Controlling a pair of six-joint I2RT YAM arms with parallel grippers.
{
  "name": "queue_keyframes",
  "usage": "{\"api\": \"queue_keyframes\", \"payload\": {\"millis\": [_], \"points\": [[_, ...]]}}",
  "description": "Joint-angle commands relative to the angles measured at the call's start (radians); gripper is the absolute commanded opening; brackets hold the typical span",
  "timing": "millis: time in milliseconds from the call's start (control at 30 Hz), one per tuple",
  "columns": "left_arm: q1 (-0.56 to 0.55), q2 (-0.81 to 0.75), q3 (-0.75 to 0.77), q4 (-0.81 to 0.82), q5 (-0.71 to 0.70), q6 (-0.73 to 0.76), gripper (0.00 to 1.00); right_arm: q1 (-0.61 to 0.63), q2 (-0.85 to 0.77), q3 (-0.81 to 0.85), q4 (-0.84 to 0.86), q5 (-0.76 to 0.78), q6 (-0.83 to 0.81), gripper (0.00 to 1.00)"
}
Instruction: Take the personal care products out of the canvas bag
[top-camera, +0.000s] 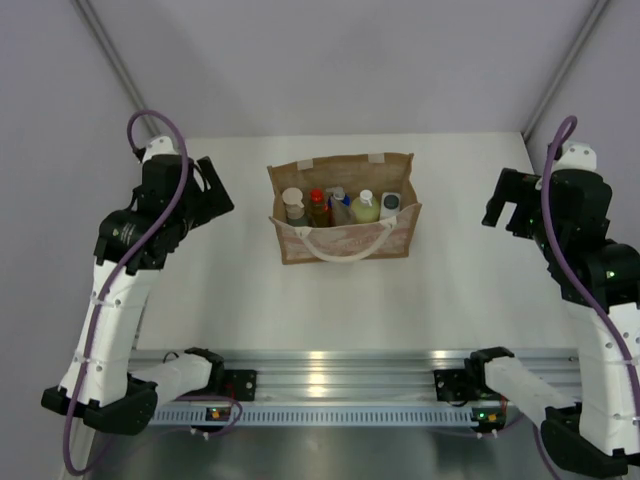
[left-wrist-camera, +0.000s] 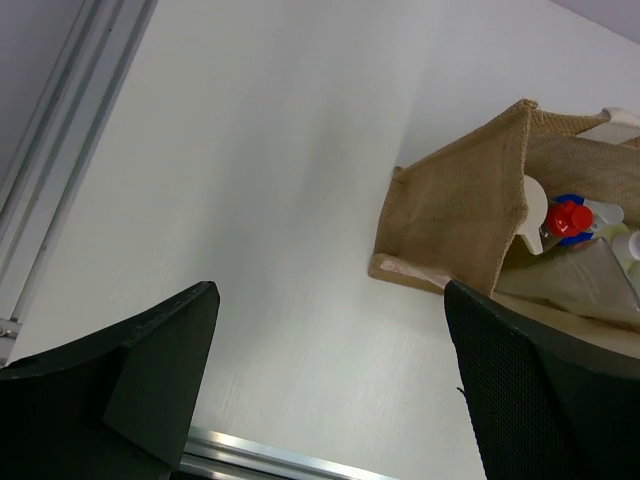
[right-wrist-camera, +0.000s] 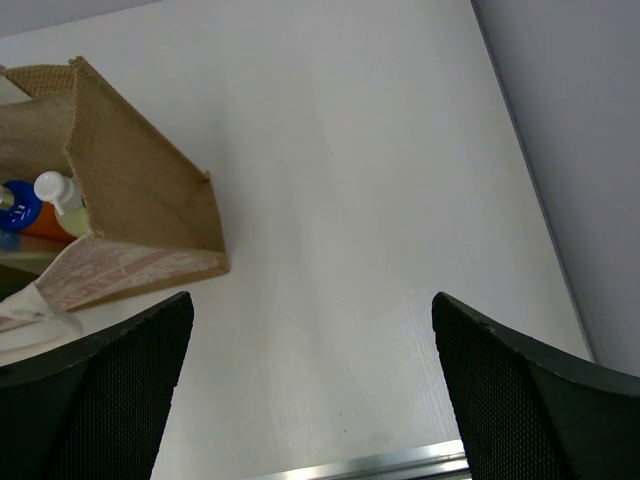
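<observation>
Fingers (left-wrist-camera: 150, 380) of the left gripper (left-wrist-camera: 330, 400) are spread wide with nothing between them, over bare table (top-camera: 450, 290) off the left end of the canvas bag (top-camera: 345, 245). The right gripper (right-wrist-camera: 310, 390) has its fingers (right-wrist-camera: 540, 400) just as wide and empty, off the bag's right end. Neither touches the bag.

The bag stands upright mid-table, top open, with a white rope handle (top-camera: 335, 250) hanging over its printed front. Inside, from left to right, are:
- grey cylinder with pale cap (top-camera: 293, 205)
- amber red-capped bottle (top-camera: 318, 208)
- orange-blue bottle (top-camera: 336, 198)
- pale-yellow white-capped bottle (top-camera: 365, 208)
- white square dark-capped bottle (top-camera: 390, 205)

A flat grey-brown sachet (left-wrist-camera: 570, 275) leans beside the red cap.
</observation>
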Motion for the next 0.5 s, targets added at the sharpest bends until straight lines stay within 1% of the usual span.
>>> {"api": "queue_keyframes", "payload": {"millis": [0,100,133,200,233,267,300,333,367,433,467], "points": [[-0.002,-0.012,0.042,0.002,-0.055,-0.035,0.99,0.009,0.001,0.024,-0.012,0.028,0.009,0.99],[0.0,-0.021,0.03,0.004,-0.037,-0.108,0.99,0.009,0.008,0.039,-0.011,0.028,0.019,0.99],[0.0,-0.025,0.026,0.005,-0.008,-0.177,0.99,0.009,0.013,0.042,-0.011,0.026,0.021,0.99],[0.001,-0.029,0.014,0.005,0.046,-0.252,0.99,0.009,0.02,0.044,-0.009,-0.001,0.009,1.0],[0.001,-0.02,0.01,0.004,0.076,-0.329,0.99,0.009,0.02,0.042,0.003,-0.065,0.0,0.99],[0.0,-0.002,-0.004,0.004,0.153,-0.366,0.99,0.009,0.02,0.033,0.015,-0.11,-0.008,0.99],[0.0,0.012,-0.012,0.005,0.197,-0.404,0.99,0.011,0.02,0.025,0.027,-0.15,-0.014,0.99],[-0.002,0.024,-0.021,0.005,0.242,-0.475,0.99,0.009,0.022,0.021,0.04,-0.238,-0.013,0.99],[-0.003,0.05,-0.047,0.008,0.312,-0.509,0.99,0.009,0.025,0.013,0.064,-0.277,-0.01,0.99],[-0.031,0.066,-0.09,0.053,0.36,-0.584,0.99,0.011,0.03,0.004,0.089,-0.369,0.022,1.0],[-0.048,0.072,-0.13,0.07,0.37,-0.607,0.99,0.012,0.034,0.001,0.109,-0.388,0.032,1.0]]}}
